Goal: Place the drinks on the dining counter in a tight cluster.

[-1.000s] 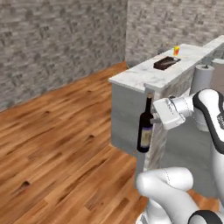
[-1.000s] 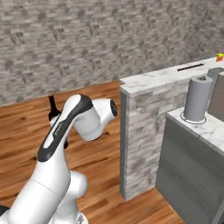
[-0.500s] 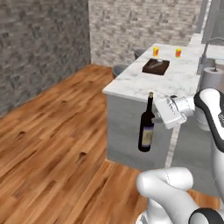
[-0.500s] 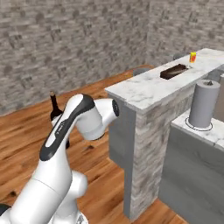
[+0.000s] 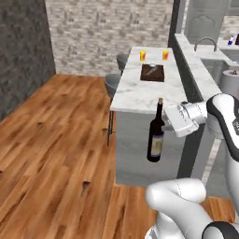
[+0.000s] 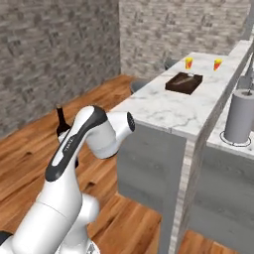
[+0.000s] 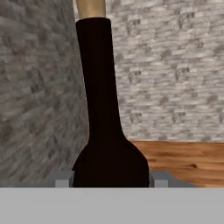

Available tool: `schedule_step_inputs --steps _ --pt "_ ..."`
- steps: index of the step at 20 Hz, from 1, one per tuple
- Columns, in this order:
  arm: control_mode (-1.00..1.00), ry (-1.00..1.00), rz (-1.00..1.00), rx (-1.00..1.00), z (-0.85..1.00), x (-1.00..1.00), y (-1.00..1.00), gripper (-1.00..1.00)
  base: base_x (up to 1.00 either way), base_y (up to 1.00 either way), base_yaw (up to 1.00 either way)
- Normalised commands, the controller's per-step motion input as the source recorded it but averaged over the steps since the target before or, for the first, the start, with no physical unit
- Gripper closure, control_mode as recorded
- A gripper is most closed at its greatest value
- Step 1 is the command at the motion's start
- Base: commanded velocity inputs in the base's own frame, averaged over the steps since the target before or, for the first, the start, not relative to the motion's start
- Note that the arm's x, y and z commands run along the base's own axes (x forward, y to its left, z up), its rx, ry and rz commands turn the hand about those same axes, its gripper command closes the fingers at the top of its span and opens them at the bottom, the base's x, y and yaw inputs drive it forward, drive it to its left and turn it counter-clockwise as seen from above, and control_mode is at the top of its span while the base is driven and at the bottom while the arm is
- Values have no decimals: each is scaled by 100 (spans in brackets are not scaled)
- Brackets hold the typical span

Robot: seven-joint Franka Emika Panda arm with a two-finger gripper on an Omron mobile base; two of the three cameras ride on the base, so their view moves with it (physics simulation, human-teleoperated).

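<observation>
My gripper [image 5: 162,125] is shut on the tall dark wine bottle [image 5: 156,136], which hangs upright in the air in front of the near end of the dining counter [image 5: 138,91]. The bottle's base sits well below the marble top. In the hand view the bottle [image 7: 107,113] rises between my two fingertips [image 7: 64,179], its pale cap at the top edge. In the right base view just the neck and shoulder of the bottle [image 6: 61,124] show behind my arm, left of the counter [image 6: 158,107].
A dark tray [image 5: 152,72] lies mid-counter, with two orange-yellow cups [image 5: 143,55] at its far end. Grey stools [image 5: 113,84] stand along the counter's left side. A grey cylinder [image 6: 238,116] stands on the lower worktop to the right. Wooden floor lies open to the left.
The whole picture has swung as the base moved: the counter now runs lengthwise away from me. The wine bottle stays held in my gripper at the same height.
</observation>
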Motion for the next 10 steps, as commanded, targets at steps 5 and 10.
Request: schedule_step_inputs --steps 5,10 --pt "100 0 0 0 0 0 0 100 81 100 -53" --pt "100 0 0 0 0 0 0 100 92 100 -57"
